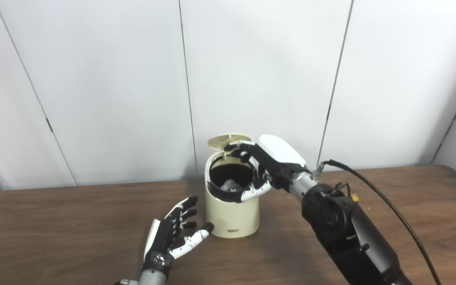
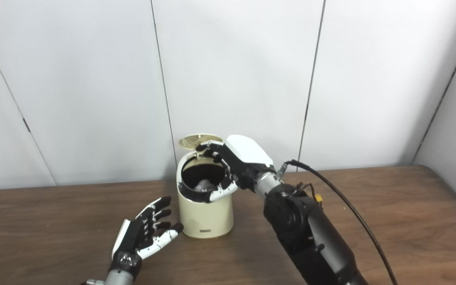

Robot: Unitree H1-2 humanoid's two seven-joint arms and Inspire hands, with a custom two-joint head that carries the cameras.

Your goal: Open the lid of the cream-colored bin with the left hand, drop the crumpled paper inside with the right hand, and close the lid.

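One bin (image 1: 232,213) stands on the desk (image 1: 73,221), a short cream-colored cylinder of smooth, matte plastic with a small dark label low on its near face. Its one lid (image 1: 228,141), a thin round disc with a faintly ribbed underside, is tipped up at the far rim, so the mouth lies uncovered. A dark ring lines the mouth, and the inside is black. One piece of crumpled paper (image 1: 230,184) lies down inside the bin, a pale grey, wrinkled lump seen through the opening.

Two hands are in view. The right hand (image 1: 261,168) reaches over the right side of the bin, with a glossy white shell on its back and black fingers (image 1: 239,147) that touch the raised lid near its hinge, while its white-and-black thumb lies along the near right rim. It is partly curled around the mouth and grips nothing that can be made out. Its thick black arm comes in from the lower right with one black cable looping beside it.

The left hand (image 1: 172,233) rests low, just left of the bin and near its base, palm turned toward the bin, fingers spread apart and holding nothing.

The desk is dark brown wood grain. Behind it stands a wall of plain white panels with thin dark seams.
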